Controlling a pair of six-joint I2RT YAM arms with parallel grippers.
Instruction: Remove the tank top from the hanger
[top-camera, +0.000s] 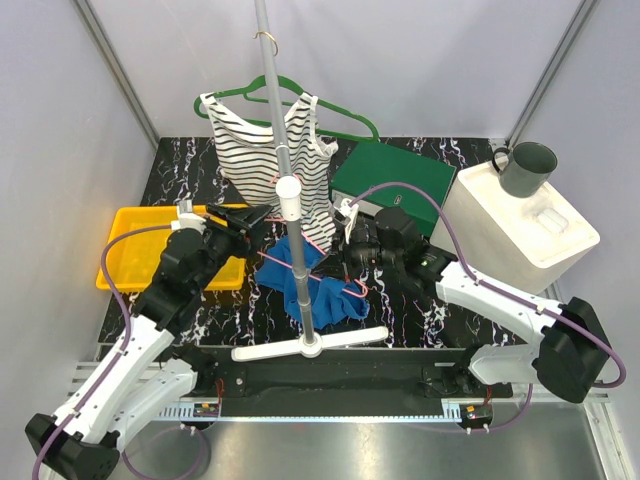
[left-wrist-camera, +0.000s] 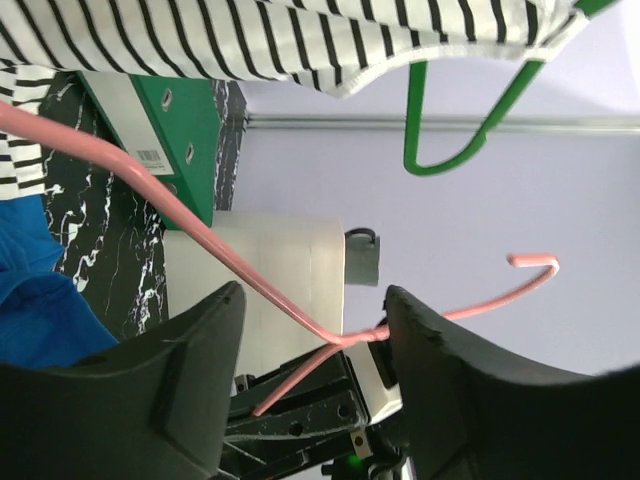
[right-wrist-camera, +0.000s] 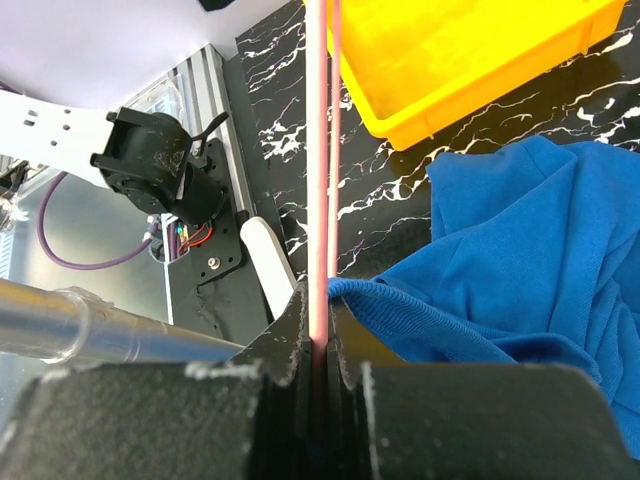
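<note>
A blue garment (top-camera: 312, 292) hangs on a pink wire hanger (top-camera: 300, 262) low over the table, beside the rack pole. My right gripper (top-camera: 346, 262) is shut on the pink hanger wire (right-wrist-camera: 318, 150), with the blue cloth (right-wrist-camera: 500, 250) draped just right of the jaws (right-wrist-camera: 318, 320). My left gripper (top-camera: 254, 217) is open; the pink hanger (left-wrist-camera: 200, 232) crosses the gap between its jaws (left-wrist-camera: 315, 330) without being pinched. A black-and-white striped tank top (top-camera: 262, 155) (left-wrist-camera: 250, 40) hangs on a green hanger (top-camera: 340, 115) on the pole, above my left gripper.
The rack pole (top-camera: 275, 110) stands mid-table on a white cross foot (top-camera: 310, 345). A yellow tray (top-camera: 130, 250) lies at the left. A green box (top-camera: 395, 180), a white box (top-camera: 520, 220) and a grey mug (top-camera: 525, 168) stand at the right.
</note>
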